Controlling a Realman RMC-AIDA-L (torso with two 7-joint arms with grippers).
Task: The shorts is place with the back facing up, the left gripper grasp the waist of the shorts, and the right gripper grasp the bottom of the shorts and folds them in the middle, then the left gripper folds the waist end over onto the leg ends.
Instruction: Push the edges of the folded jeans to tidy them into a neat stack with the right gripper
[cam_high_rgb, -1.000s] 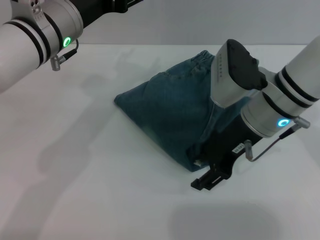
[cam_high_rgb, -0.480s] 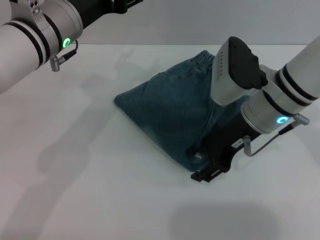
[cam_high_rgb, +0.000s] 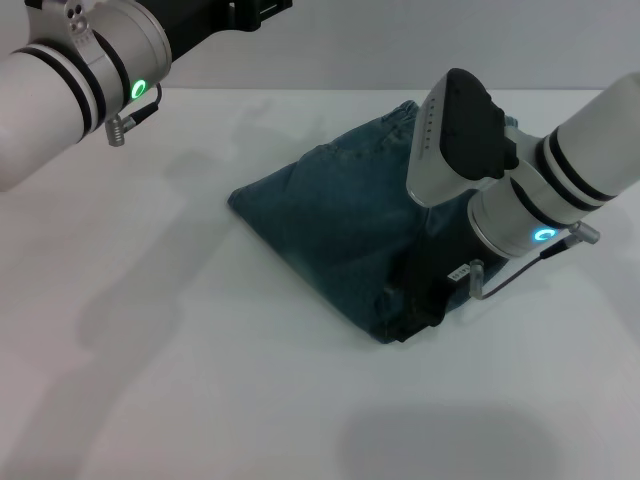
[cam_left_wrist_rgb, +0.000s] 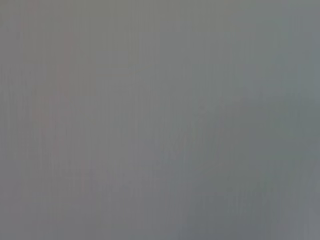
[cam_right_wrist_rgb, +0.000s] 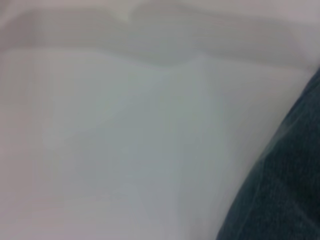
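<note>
The blue-green denim shorts (cam_high_rgb: 340, 215) lie folded in a rough wedge in the middle of the white table in the head view. The gathered waist (cam_high_rgb: 404, 113) points to the far side. My right gripper (cam_high_rgb: 415, 305) is low over the near corner of the shorts, its black body pressed against the denim there. The leg ends sit under that gripper and are mostly hidden. The right wrist view shows a strip of the shorts' denim (cam_right_wrist_rgb: 282, 200) beside bare table. My left gripper (cam_high_rgb: 235, 12) is raised at the far left, well clear of the shorts.
The white table (cam_high_rgb: 150, 330) stretches wide to the left and in front of the shorts. The right arm's silver-white forearm (cam_high_rgb: 560, 180) crosses over the right side of the shorts. The left wrist view is plain grey.
My right gripper has moved from the bare table just past the shorts' near corner back onto that corner. The left arm has shifted slightly.
</note>
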